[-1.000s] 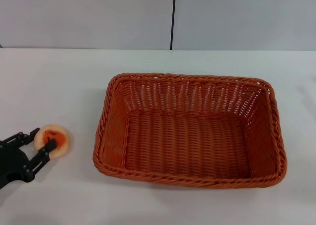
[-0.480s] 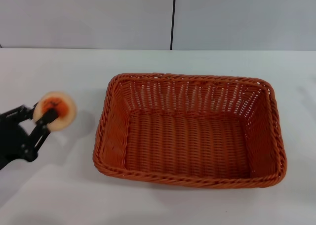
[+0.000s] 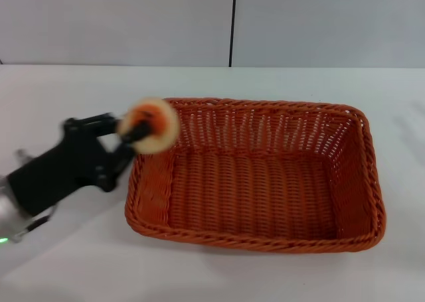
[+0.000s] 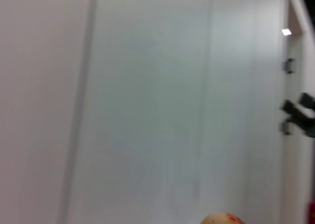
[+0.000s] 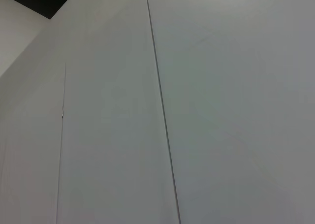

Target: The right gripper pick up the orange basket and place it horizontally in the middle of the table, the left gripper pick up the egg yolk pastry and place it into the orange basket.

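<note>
In the head view the orange basket point(image 3: 255, 172) lies lengthwise across the middle of the white table point(image 3: 66, 96), empty inside. My left gripper point(image 3: 136, 135) is shut on the egg yolk pastry point(image 3: 153, 125), a pale round bun with an orange-red centre, held in the air over the basket's left rim. The left wrist view shows only a sliver of the egg yolk pastry point(image 4: 221, 219) against a white wall. The right gripper is out of view; the right wrist view shows only wall panels.
A grey wall with a dark vertical seam point(image 3: 232, 23) stands behind the table. Bare tabletop lies left of and in front of the basket.
The left gripper has lifted the pastry off the table at the left and carried it up and to the right, to the basket's left rim. The basket has not moved.
</note>
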`<act>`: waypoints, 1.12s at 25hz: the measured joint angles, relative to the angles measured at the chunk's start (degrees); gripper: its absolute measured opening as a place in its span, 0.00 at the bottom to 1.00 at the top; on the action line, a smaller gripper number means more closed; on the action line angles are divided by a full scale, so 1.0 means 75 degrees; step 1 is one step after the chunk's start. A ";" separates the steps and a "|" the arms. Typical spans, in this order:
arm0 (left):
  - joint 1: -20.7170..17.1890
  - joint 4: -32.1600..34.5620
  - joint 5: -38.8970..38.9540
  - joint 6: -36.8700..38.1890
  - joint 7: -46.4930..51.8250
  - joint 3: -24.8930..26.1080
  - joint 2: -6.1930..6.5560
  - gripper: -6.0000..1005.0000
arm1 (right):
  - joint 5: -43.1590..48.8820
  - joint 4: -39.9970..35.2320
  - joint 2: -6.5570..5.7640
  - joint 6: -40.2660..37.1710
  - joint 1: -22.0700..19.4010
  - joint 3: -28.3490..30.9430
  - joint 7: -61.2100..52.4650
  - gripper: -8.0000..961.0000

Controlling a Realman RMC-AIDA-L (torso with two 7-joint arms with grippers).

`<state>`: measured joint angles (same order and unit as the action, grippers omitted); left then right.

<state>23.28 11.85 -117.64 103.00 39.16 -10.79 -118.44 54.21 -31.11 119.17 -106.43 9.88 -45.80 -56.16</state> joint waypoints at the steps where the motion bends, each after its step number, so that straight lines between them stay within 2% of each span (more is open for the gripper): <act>1: 0.0101 -0.0096 -0.0002 -0.0052 0.0000 -0.0150 -0.0004 0.20 | 0.0001 0.0005 0.0001 -0.0001 0.0000 0.0001 0.0000 0.57; 4: 0.0402 -0.0498 0.0009 -0.0547 -0.0021 -0.0515 -0.0025 0.25 | 0.0003 0.0125 0.0002 -0.0001 -0.0005 0.0002 0.0000 0.57; 12: 0.0252 -0.0636 0.0059 -0.0793 0.0005 -0.0280 0.0006 0.44 | -0.0020 0.0259 -0.0003 0.0000 -0.0093 0.0116 0.0000 0.57; 13: 0.0159 -0.0614 0.0068 -0.0778 0.0002 -0.0111 0.0018 0.47 | -0.0030 0.0317 -0.0009 0.0014 -0.0100 0.0155 0.0000 0.57; 14: -0.0053 -0.0541 0.0084 -0.0773 -0.0043 0.0359 0.0032 0.49 | -0.0035 0.0367 -0.0014 0.0037 -0.0106 0.0197 0.0000 0.57; 15: -0.0053 -0.0541 0.0084 -0.0773 -0.0043 0.0359 0.0032 0.53 | -0.0034 0.0441 -0.0019 0.0068 -0.0110 0.0289 0.0008 0.57; 18: -0.0442 -0.0329 0.0085 -0.0798 -0.0151 0.1222 0.0042 0.66 | -0.0031 0.0777 -0.0029 0.0176 -0.0123 0.0540 0.0310 0.57; 19: -0.0724 -0.0280 0.0087 -0.0835 -0.0367 0.1866 0.0042 0.70 | -0.0041 0.1040 -0.0030 0.0290 -0.0141 0.0688 0.0639 0.57; 22: -0.0862 -0.0310 0.0089 -0.0841 -0.0528 0.2217 0.0040 0.75 | -0.0050 0.1337 -0.0021 0.0405 -0.0162 0.0898 0.0982 0.57; 23: -0.1017 -0.0361 0.0088 -0.0840 -0.0731 0.2603 0.0035 0.77 | -0.0054 0.1534 -0.0017 0.0425 -0.0164 0.1021 0.1167 0.57; 24: -0.1377 -0.0538 0.0089 -0.0829 -0.1143 0.3509 0.0024 0.79 | -0.0061 0.1891 -0.0015 0.0447 -0.0168 0.1236 0.1573 0.57; 25: -0.1377 -0.0538 0.0089 -0.0829 -0.1143 0.3509 0.0024 0.81 | -0.0061 0.1891 -0.0015 0.0447 -0.0168 0.1236 0.1573 0.57; 28: -0.1669 -0.0646 0.0089 -0.0793 -0.1279 0.4245 0.0025 0.83 | -0.0065 0.2524 -0.0016 0.0517 -0.0146 0.1563 0.2307 0.57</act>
<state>10.76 7.01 -116.96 97.05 29.57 21.05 -118.25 53.72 -12.18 119.05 -102.55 8.78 -34.08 -38.85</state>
